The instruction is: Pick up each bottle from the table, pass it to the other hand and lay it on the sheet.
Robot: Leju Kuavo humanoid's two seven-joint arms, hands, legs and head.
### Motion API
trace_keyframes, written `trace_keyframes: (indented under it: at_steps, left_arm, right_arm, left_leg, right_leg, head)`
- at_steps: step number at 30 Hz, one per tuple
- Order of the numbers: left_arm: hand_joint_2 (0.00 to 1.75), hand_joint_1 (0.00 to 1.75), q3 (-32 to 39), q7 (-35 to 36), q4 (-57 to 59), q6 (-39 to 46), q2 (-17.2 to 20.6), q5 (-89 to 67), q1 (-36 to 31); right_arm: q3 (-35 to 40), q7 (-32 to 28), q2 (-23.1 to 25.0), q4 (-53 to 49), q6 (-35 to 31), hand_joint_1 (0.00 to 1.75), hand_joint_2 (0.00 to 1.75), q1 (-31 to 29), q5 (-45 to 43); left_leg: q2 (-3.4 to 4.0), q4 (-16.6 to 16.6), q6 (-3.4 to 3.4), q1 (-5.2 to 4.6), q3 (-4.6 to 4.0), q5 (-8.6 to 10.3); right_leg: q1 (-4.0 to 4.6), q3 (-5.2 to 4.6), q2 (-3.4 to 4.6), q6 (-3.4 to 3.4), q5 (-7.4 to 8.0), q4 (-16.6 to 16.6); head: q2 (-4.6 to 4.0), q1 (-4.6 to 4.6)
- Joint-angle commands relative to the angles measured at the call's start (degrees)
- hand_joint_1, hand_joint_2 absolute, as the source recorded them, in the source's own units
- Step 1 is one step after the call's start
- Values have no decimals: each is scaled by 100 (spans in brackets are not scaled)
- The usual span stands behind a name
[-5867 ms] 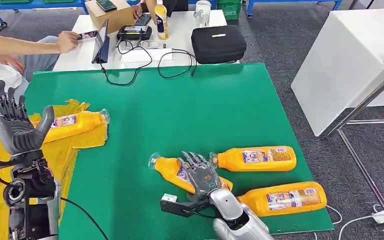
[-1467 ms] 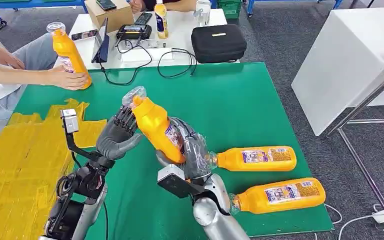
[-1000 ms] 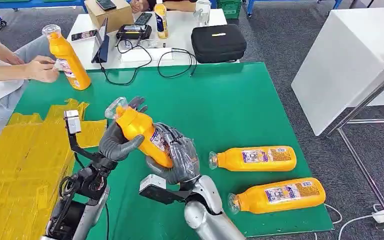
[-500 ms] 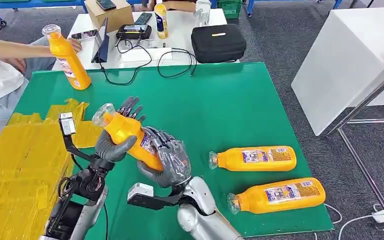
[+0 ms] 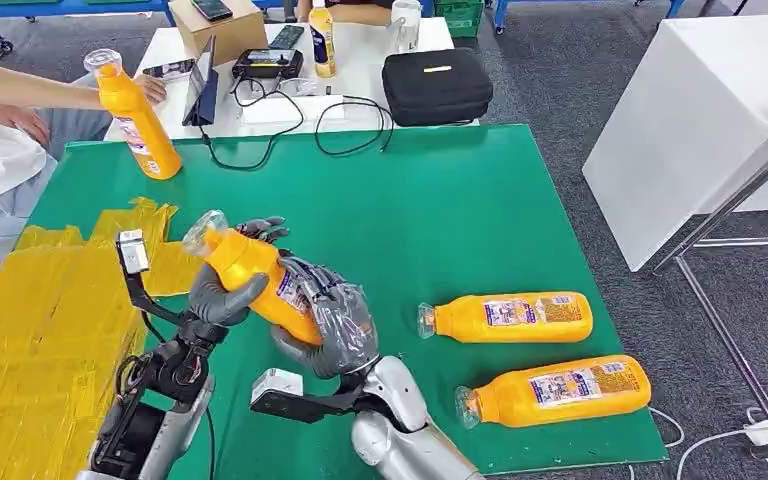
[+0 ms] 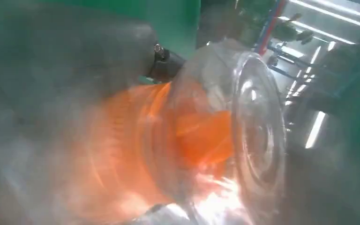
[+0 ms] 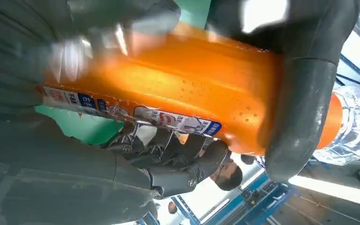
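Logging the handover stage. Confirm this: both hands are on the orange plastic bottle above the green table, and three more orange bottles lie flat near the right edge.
Not three: the head view shows two orange plastic bottles lying flat near the right edge. The rest holds: left hand and right hand both hold the raised orange bottle above the green table.

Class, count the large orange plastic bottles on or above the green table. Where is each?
4: one held by both robot hands; two lying at the right, and; one standing at the far left corner.
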Motion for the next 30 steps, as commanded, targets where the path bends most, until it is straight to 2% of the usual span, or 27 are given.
trace_keyframes:
  at_steps: [1, 16, 17, 27, 28, 30]
  left_arm:
    - [175, 175, -192, 44, 366, 25, -80, -85, -362]
    - [175, 175, -162, 7, 357, 23, -42, -79, -388]
    - [175, 175, -137, -6, 335, 47, -29, -86, -395]
    - [175, 175, -120, -9, 325, 52, -9, -89, -409]
    - [175, 175, -112, -13, 322, 61, -14, -91, -405]
    - [175, 175, -16, -124, 268, 196, 16, -194, -431]
  right_arm:
    - [535, -142, -80, 16, -23, 175, 175, -63, 55]
    - [303, -113, -119, -181, -261, 175, 175, -46, 55]
    - [230, -133, -142, -326, -306, 79, 175, -6, 47]
    - [195, -133, -149, -375, -306, 79, 175, 5, 65]
    - [159, -137, -153, -441, -306, 2, 175, 42, 112]
    - [-102, -233, -135, -759, -306, 0, 175, 189, 172]
  left_leg:
    - [-12, 3, -4, 6, 9, -6]
    - [-14, 9, -6, 14, 22, -16]
    - [-13, 9, -7, 15, 23, -17]
    - [-14, 2, -4, 8, 14, -7]
    - [-14, 4, -5, 12, 20, -11]
    - [-11, 2, -4, 8, 14, -8]
  right_leg:
    - [6, 15, -13, 0, -8, -2]
    - [14, 33, -16, -1, -16, -3]
    - [15, 34, -15, -1, -15, -4]
    - [8, 22, -16, 0, -10, -5]
    - [12, 29, -16, -1, -12, -6]
    - [8, 21, -14, -1, -10, -4]
  head:
    - [0, -2]
    - [0, -2]
    - [0, 0]
    - [0, 0]
    - [0, 0]
    - [0, 2]
